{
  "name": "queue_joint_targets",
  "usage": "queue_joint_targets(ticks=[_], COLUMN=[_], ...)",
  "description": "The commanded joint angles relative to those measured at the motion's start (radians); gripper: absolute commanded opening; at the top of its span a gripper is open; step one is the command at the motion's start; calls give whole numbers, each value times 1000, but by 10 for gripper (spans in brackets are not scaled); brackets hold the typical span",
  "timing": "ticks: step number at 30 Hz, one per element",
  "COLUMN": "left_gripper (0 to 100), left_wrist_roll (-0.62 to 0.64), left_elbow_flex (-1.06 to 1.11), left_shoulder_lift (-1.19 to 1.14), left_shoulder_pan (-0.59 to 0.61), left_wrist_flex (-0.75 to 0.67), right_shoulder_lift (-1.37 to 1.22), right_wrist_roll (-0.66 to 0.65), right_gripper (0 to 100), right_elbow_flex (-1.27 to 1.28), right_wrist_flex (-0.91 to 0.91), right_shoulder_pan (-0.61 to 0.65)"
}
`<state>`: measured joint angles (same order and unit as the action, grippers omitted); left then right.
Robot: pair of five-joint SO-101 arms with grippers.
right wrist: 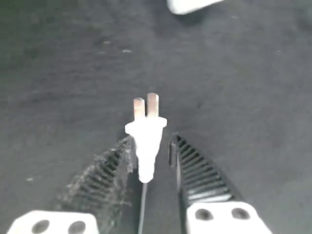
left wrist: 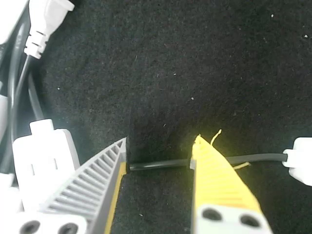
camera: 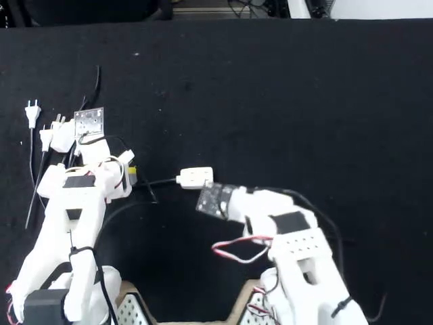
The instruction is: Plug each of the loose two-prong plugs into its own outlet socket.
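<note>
A white two-prong plug [right wrist: 146, 141] sits between the fingers of my right gripper [right wrist: 150, 142], prongs pointing forward and its thin cord running back between them. The gripper is part open around it. In the high view my right gripper [camera: 203, 195] is just in front of a white outlet socket [camera: 195, 177], whose edge shows ahead of the prongs [right wrist: 187, 5]. My left gripper [left wrist: 158, 163] stands open astride that socket's black cable [left wrist: 156, 165]. The cable's white end [left wrist: 300, 165] lies off to one side. My left gripper [camera: 128, 180] is at the cable's left stretch.
Loose white plugs [camera: 32, 112] [camera: 49, 135] and their dark cords lie at the table's left. Another white socket block [left wrist: 46, 156] and a plug [left wrist: 46, 19] lie close beside my left gripper. The far and right parts of the black table [camera: 304, 101] offer free room.
</note>
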<state>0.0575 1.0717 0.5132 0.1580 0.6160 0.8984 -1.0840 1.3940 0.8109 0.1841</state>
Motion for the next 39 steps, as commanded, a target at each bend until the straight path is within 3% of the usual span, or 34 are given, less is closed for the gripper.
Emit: queue_joint_targets(ticks=[1, 20, 24, 27, 33, 39], left_gripper=[216, 216, 216, 216, 216, 216], left_wrist_roll=[5, 5, 5, 5, 5, 5], left_elbow_flex=[-12, -12, -12, -12, -12, -12], left_shoulder_lift=[25, 26, 28, 28, 28, 28], left_shoulder_pan=[-4, -4, -2, -2, -2, -2], left_wrist_flex=[-15, -15, -14, -14, -15, -14], right_shoulder_lift=[-82, -206, -200, -199, -197, -205], right_wrist_roll=[15, 17, 18, 18, 23, 141], right_gripper=[114, 113, 94, 6, 11, 11], right_elbow_flex=[-81, -90, -90, -114, -143, -142], right_wrist_flex=[-71, -153, -193, -186, -137, -180], right_shoulder_pan=[-54, -57, -114, -167, -230, -196])
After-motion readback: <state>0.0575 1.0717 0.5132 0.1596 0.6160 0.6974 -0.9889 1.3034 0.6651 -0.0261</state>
